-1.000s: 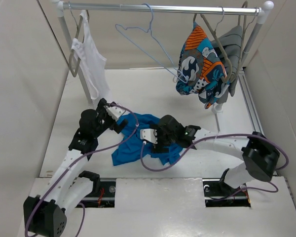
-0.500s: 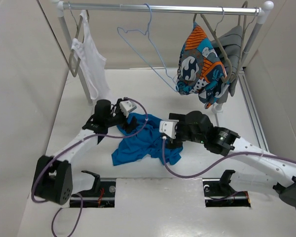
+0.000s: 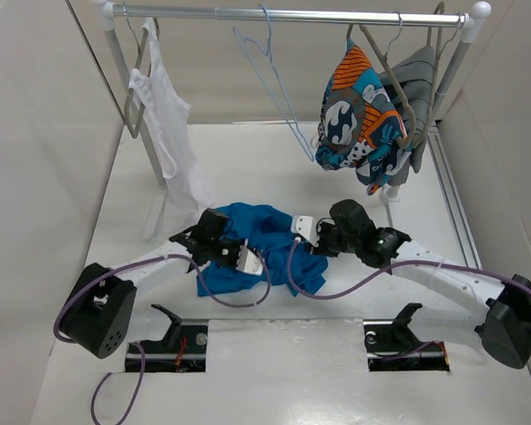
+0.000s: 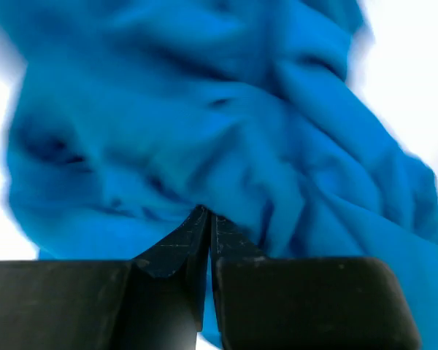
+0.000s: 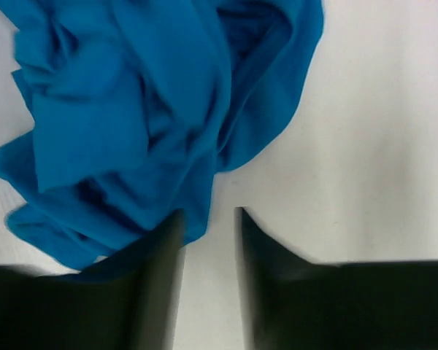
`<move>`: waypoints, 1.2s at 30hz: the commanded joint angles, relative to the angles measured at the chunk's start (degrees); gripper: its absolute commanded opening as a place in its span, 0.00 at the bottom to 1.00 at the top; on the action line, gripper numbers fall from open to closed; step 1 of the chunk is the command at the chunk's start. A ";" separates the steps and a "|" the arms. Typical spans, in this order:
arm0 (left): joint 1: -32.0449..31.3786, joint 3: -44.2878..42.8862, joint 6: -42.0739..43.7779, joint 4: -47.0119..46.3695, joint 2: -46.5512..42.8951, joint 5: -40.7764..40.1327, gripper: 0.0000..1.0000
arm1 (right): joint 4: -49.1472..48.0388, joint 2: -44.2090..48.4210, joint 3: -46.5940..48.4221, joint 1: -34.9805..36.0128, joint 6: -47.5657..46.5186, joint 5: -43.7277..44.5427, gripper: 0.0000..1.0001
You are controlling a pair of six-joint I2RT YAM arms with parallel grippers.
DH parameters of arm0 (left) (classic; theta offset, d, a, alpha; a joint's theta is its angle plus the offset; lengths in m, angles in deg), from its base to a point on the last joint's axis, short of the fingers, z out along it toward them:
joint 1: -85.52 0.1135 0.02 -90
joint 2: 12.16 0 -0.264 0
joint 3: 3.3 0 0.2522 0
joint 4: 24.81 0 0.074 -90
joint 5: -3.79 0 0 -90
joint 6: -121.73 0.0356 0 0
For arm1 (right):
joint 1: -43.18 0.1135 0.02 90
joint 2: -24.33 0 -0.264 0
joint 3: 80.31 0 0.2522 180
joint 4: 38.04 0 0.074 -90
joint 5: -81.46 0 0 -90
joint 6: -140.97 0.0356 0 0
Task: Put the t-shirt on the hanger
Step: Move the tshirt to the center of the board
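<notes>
The bright blue t-shirt lies crumpled on the white table between the two arms and fills the left wrist view. My left gripper is at the shirt's near-left part. Its jaws are pressed together, and creases of the cloth run into the tips. My right gripper is at the shirt's right edge and stands open. Its left finger lies over the blue hem, with bare table in the gap. The light-blue wire hanger hangs tilted on the rail, empty.
The metal rail crosses the back on two posts. A white tank top hangs at its left. An orange-blue patterned garment and a grey one hang at the right. Purple cables loop over the shirt's near edge.
My left gripper moved from the shirt's far-left edge to its near-left part and shut. The right gripper shifted back and right and narrowed. The hanger turned a little on the rail.
</notes>
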 commanded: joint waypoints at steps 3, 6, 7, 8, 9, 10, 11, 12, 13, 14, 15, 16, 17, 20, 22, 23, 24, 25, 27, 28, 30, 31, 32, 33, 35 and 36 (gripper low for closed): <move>0.24 2.72 25.85 14.01 -4.12 -0.69 0.00 | -8.00 -1.58 -2.66 -2.04 1.65 -6.39 0.19; -0.28 4.47 28.61 15.16 -8.41 -0.07 0.00 | -9.32 -5.10 0.15 -2.04 0.51 -6.92 0.10; -0.28 5.00 30.10 15.87 -9.65 -0.07 0.05 | -9.93 -6.06 0.94 -2.04 0.50 -6.92 0.15; -0.28 5.01 32.38 16.66 -10.88 -0.07 0.14 | -10.72 -7.12 1.64 -2.04 0.50 -6.92 0.26; -0.28 5.01 32.40 17.79 -13.07 -0.07 0.24 | -11.51 -9.13 2.26 -2.65 0.50 -6.92 0.29; -0.81 5.01 30.92 17.81 -14.14 -0.07 0.31 | -12.56 -10.02 2.96 -3.53 0.50 -7.44 0.32; -0.81 4.48 28.56 17.81 -15.28 0.97 0.42 | -14.66 -10.90 2.97 -4.14 0.50 -8.15 0.41; -0.81 3.43 18.62 17.20 -16.25 1.68 0.45 | -15.90 -12.47 2.97 -5.63 1.28 -8.15 0.48; -0.81 2.64 11.21 12.84 -18.17 1.69 0.45 | -17.13 -13.19 2.97 -6.51 1.81 -9.02 0.59; -0.81 2.11 2.08 8.79 -19.06 1.17 0.46 | -18.36 -13.98 2.36 -7.22 1.82 -10.16 0.67; -0.81 1.41 -7.40 4.23 -19.68 -0.41 0.46 | -20.11 -14.77 2.35 -7.83 2.51 -10.78 0.73; -0.81 1.40 -22.20 -3.39 -19.69 -2.34 0.48 | -20.13 -16.60 1.74 -7.84 2.52 -11.40 0.73; -0.81 0.27 -26.79 -5.64 -19.69 -4.79 0.49 | -20.74 -17.49 1.74 -7.84 2.52 -11.93 0.73; -0.81 -2.45 -41.00 -10.30 -15.06 -4.82 0.49 | -20.75 -18.91 -0.27 -7.84 1.99 -12.64 0.73; -0.81 -6.23 -48.25 -12.07 -11.27 -6.83 0.49 | -20.75 -18.30 -1.60 -7.84 1.99 -12.64 0.75; -0.81 -7.46 -51.50 -13.38 -6.81 -7.88 0.49 | -20.75 -16.38 -2.91 -7.84 1.99 -12.64 0.75; -0.29 -9.74 -53.88 -13.92 -4.42 -9.20 0.49 | -20.75 -15.31 -3.44 -7.84 1.99 -12.64 0.75; -0.29 -10.80 -56.78 -13.92 -2.04 -9.21 0.49 | -20.75 -14.17 -3.97 -7.84 1.99 -12.11 0.76; -0.28 -13.09 -58.29 -14.63 4.90 -10.96 0.47 | -20.75 -11.53 -4.77 -9.15 1.99 -12.11 0.76; -0.28 -15.28 -58.30 -14.63 6.92 -12.36 0.47 | -20.75 -10.83 -4.77 -9.16 1.99 -12.11 0.76; -0.28 -15.91 -57.26 -15.93 10.53 -13.08 0.47 | -20.22 -9.16 -5.29 -10.65 2.52 -12.64 0.76; -0.28 -15.91 -56.29 -16.73 11.16 -13.77 0.47 | -20.22 -9.15 -5.29 -10.65 2.52 -12.64 0.76; -0.28 -15.30 -55.06 -17.43 11.69 -13.78 0.49 | -19.70 -8.28 -5.29 -10.65 2.52 -12.64 0.76; -0.28 -15.30 -53.48 -17.96 12.39 -15.61 0.49 | -19.69 -7.57 -5.29 -11.18 2.52 -12.64 0.77; -0.90 -18.36 -53.47 -15.51 15.72 -19.21 0.49 | -18.47 -7.05 -5.29 -11.18 2.52 -12.64 0.77; -0.90 -19.59 -53.47 -14.20 16.87 -20.19 0.49 | -17.42 -7.04 -4.68 -11.18 2.52 -12.64 0.77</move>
